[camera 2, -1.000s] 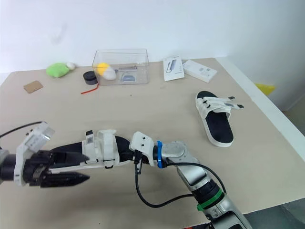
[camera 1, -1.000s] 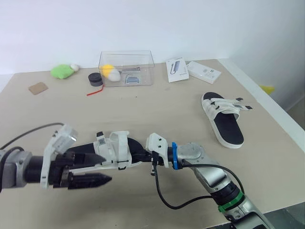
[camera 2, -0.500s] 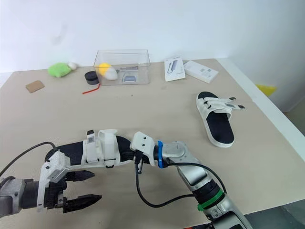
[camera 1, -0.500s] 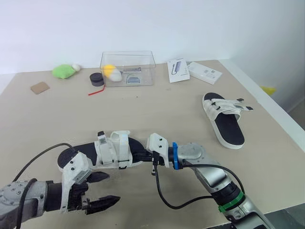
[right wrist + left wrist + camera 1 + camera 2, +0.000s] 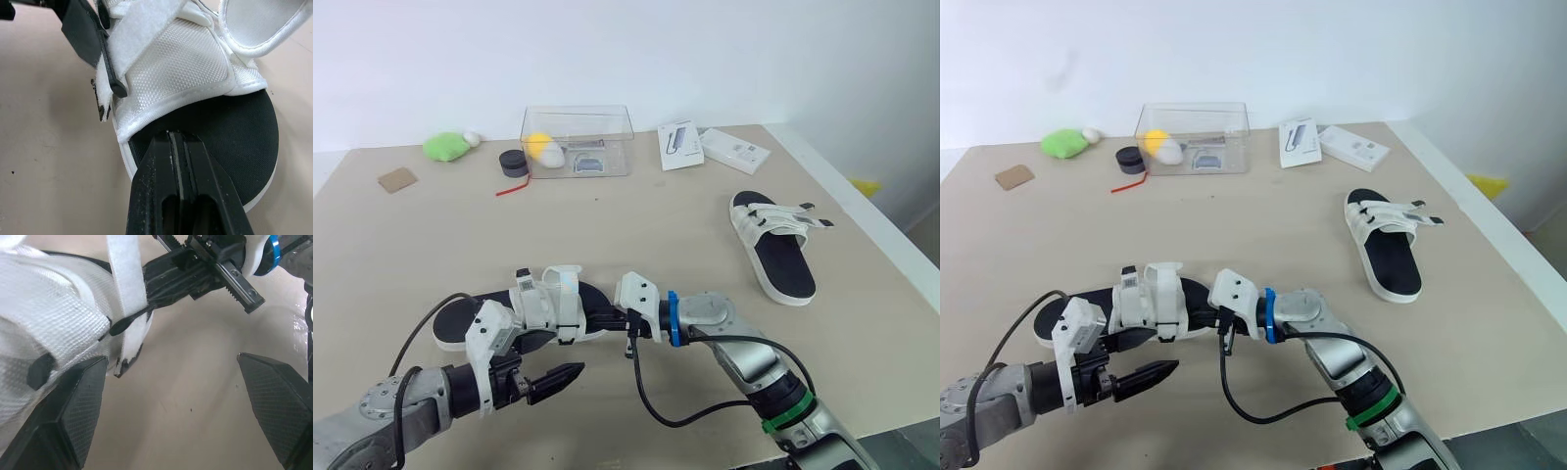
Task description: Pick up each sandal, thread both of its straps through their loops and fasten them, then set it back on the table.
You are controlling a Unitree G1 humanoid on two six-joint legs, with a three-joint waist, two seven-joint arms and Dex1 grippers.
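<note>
Left jaws: released. The left gripper (image 5: 171,360) is spread wide and held low over the worktop (image 5: 656,225), just beside the strapped side of the near sandal (image 5: 548,308).
Reason for that pose: one finger stands close to the hanging strap end (image 5: 122,363), so a catch of that end is judged to be prepared.
Right jaws: clenched. The right gripper (image 5: 178,137) is pressed together, with its tips laid over the black footbed at one end of the near sandal.
Reason for that hold: the sandal is judged to be steadied from that end, so that the straps can be worked from the other side.
Near sandal, place: found close in front, between the two grippers and along the front part of the worktop.
Far sandal (image 5: 773,245), place: laid flat to the right, well apart from both grippers. Its strap ends jut out sideways.
Hidden: part of the near sandal is covered by the left wrist, and its underside is out of sight.
To be told: no sole is caught between the right fingers; they are merely laid on it.
Hard to make out: the strap is seen crossing a thin black loop (image 5: 128,323), but full threading or fastening cannot be judged. The far sandal's fastening is too small to read.
</note>
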